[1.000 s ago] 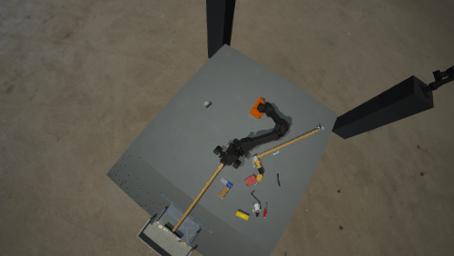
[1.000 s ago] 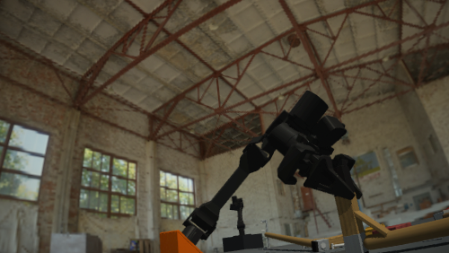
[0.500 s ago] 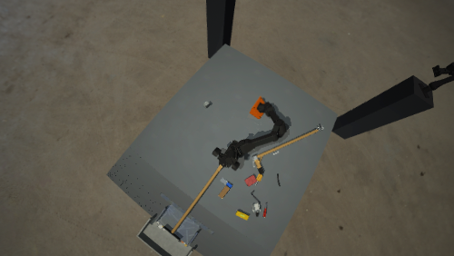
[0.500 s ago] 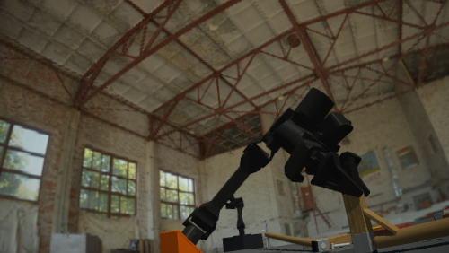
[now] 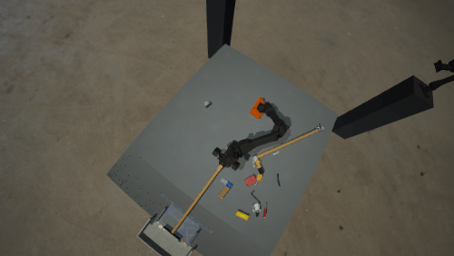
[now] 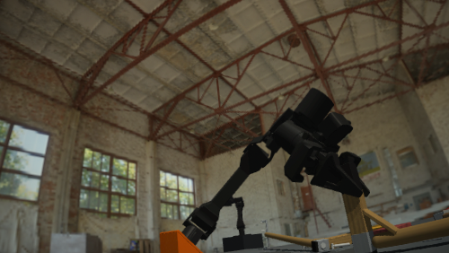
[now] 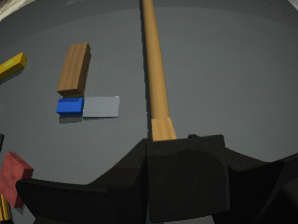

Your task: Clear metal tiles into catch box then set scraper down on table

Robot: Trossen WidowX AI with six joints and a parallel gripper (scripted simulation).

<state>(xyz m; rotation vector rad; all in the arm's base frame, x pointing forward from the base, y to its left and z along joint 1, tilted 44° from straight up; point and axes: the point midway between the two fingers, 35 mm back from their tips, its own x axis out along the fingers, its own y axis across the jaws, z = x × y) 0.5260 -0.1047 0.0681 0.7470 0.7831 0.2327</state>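
Note:
My gripper (image 5: 222, 164) (image 6: 356, 194) is shut on the wooden grip of the long scraper (image 5: 197, 198) (image 6: 354, 208) (image 7: 157, 75). The handle runs from the fingers toward the catch box (image 5: 165, 241), and its far end is over the bluish steel plate (image 5: 169, 215) near the box edge. The scraper's blade cannot be made out. Small pale bits (image 5: 160, 224) lie at the seam of plate and box, with a few pale and orange specks near the other end of that seam. I cannot tell which of these are metal tiles or whether they are inside the box.
Beside the handle lie a brown block (image 5: 223, 192) (image 7: 75, 70), a blue block (image 7: 70, 106) and a flat grey piece (image 7: 101, 107). Further off are a red block (image 5: 251, 181) (image 7: 15, 177), a yellow block (image 5: 242, 215) (image 7: 12, 66), a red screwdriver (image 5: 265, 211) and another long wooden-handled tool (image 5: 291, 142).

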